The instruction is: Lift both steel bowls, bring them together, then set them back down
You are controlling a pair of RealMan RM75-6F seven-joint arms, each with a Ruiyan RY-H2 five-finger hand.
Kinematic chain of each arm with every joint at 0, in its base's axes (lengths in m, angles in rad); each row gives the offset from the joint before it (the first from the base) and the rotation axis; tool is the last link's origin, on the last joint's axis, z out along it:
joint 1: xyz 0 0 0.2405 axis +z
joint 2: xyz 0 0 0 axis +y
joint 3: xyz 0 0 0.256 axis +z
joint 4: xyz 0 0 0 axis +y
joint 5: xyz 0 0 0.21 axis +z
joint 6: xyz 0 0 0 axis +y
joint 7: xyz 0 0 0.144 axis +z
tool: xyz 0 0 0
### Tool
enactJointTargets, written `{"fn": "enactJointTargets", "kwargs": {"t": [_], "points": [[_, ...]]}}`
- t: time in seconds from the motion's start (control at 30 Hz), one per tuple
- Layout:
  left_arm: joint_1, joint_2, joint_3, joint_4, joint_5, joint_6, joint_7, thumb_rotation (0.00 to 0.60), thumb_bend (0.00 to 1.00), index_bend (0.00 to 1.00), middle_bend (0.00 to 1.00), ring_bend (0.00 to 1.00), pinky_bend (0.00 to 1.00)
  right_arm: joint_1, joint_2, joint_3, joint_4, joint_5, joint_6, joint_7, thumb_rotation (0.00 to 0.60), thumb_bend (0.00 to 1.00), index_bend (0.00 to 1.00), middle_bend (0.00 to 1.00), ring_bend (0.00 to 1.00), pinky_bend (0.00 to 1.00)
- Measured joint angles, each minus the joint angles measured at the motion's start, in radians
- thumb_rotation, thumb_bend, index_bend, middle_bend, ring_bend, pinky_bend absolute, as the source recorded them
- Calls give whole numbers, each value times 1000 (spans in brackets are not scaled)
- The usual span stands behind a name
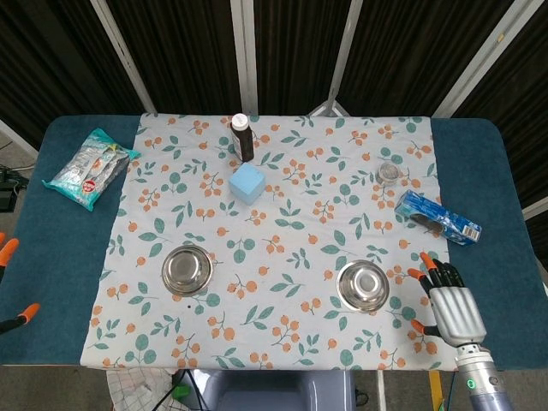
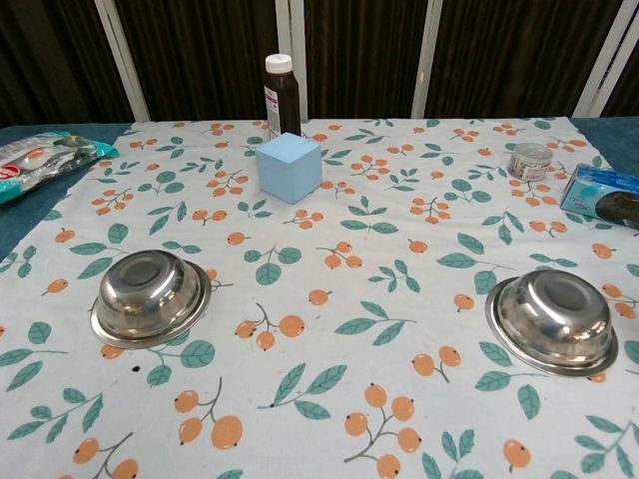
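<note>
Two steel bowls sit upside down on the floral tablecloth point(image 1: 282, 214). The left bowl point(image 1: 187, 270) point(image 2: 150, 296) is near the front left. The right bowl point(image 1: 363, 285) point(image 2: 554, 318) is near the front right. My right hand point(image 1: 447, 301) hovers open just right of the right bowl, fingers spread, apart from it. Of my left hand point(image 1: 10, 287) only orange fingertips point(image 1: 8, 247) show at the far left edge, well away from the left bowl. Neither hand shows in the chest view.
A dark bottle point(image 1: 243, 137) and a blue cube point(image 1: 247, 183) stand at the back centre. A small tin point(image 1: 390, 173) and a blue packet point(image 1: 438, 217) lie at the right, near my right hand. A snack bag point(image 1: 90, 168) lies at the back left.
</note>
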Motion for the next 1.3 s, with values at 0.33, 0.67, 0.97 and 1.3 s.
{"fn": "enactJointTargets", "kwargs": {"t": [0.33,0.67,0.97,1.3], "points": [[7,7,-4,-1,-8,13,-11,600,23,9,0,0,87,114,-155,46,39,192,-141,-118,600,33,97,0,74,87],[4,3,-8,0,-21,6,-1,600,23,9,0,0,87,167,-235,52,98,278,-177,-162,600,33,71,0,74,87],[0,-3,-10,-1,-28,-3,14,600,23,9,0,0,87,193,-266,48,135,297,-180,-164,600,33,153,0,115,112],[-3,-7,-13,-4,-40,-9,23,600,23,9,0,0,87,226,-283,42,144,311,-179,-219,600,33,197,26,186,112]]}}
